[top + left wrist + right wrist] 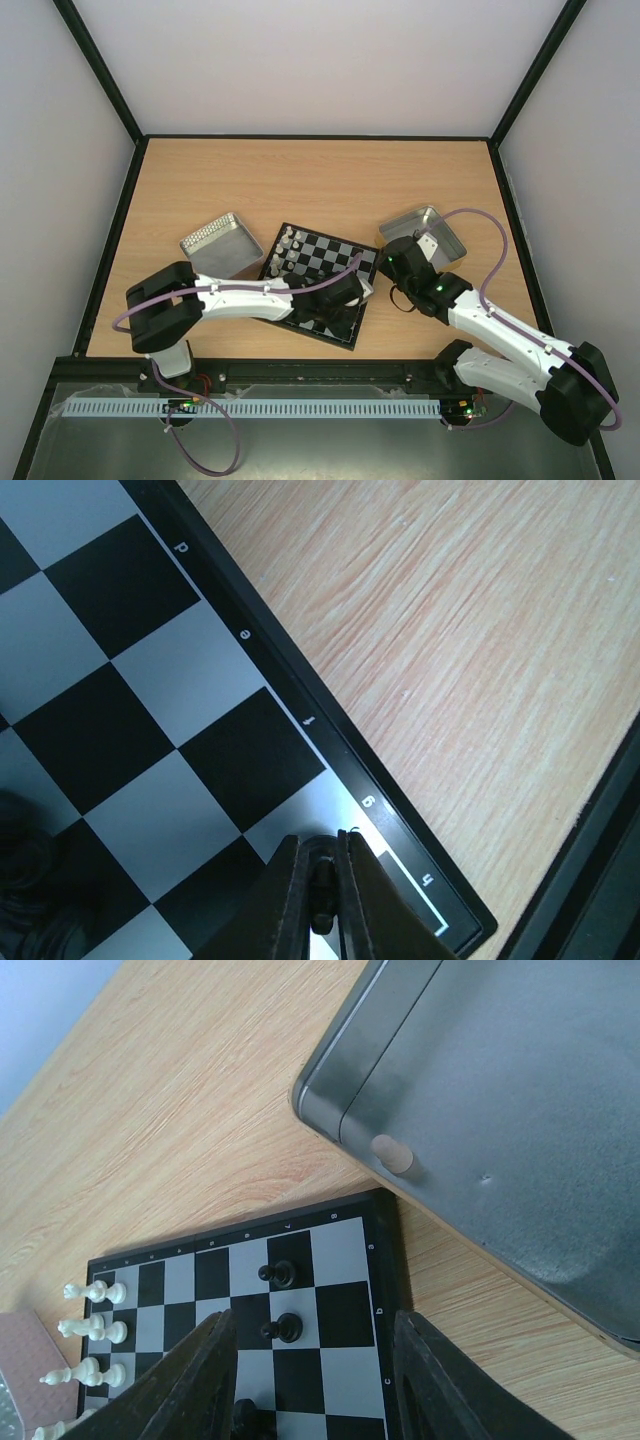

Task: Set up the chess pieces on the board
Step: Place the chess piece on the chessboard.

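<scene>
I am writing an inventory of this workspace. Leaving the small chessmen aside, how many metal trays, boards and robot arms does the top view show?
Metal trays: 2
Board: 1
Robot arms: 2
Total: 5

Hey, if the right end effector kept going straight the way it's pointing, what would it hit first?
Probably the black pawn framed between the right end effector's open fingers, standing on the board; depth is hard to judge here.
</scene>
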Action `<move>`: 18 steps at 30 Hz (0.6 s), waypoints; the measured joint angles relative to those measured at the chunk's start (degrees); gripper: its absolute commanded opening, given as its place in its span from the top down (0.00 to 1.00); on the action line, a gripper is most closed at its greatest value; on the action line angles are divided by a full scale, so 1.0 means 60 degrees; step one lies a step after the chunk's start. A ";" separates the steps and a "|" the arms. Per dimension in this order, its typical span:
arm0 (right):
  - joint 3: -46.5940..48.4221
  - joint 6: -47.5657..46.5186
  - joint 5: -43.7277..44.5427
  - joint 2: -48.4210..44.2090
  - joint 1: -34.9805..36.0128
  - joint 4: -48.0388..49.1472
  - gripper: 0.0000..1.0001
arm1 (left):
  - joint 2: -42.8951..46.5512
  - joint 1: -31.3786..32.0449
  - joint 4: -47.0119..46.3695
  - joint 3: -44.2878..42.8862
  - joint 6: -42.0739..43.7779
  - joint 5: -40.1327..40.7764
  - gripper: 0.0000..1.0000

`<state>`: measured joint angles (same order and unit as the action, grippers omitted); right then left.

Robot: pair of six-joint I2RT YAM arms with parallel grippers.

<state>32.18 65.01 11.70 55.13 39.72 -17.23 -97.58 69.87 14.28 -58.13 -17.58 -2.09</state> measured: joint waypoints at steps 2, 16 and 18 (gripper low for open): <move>-0.0004 0.0000 0.0000 0.0000 0.0000 0.0000 0.58 | -0.0102 0.0000 0.0051 -0.0087 0.0000 0.0120 0.89; -0.0022 0.0000 0.0000 -0.0004 0.0000 0.0000 0.58 | -0.0386 0.0106 0.0288 -0.0342 -0.0022 0.0204 0.66; -0.0022 0.0004 0.0000 -0.0004 0.0000 0.0000 0.57 | -0.0364 0.0106 0.0339 -0.0390 -0.0066 0.0135 0.62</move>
<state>32.05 65.04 11.70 55.11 39.72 -17.23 -99.77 70.50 16.32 -60.47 -17.98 -1.28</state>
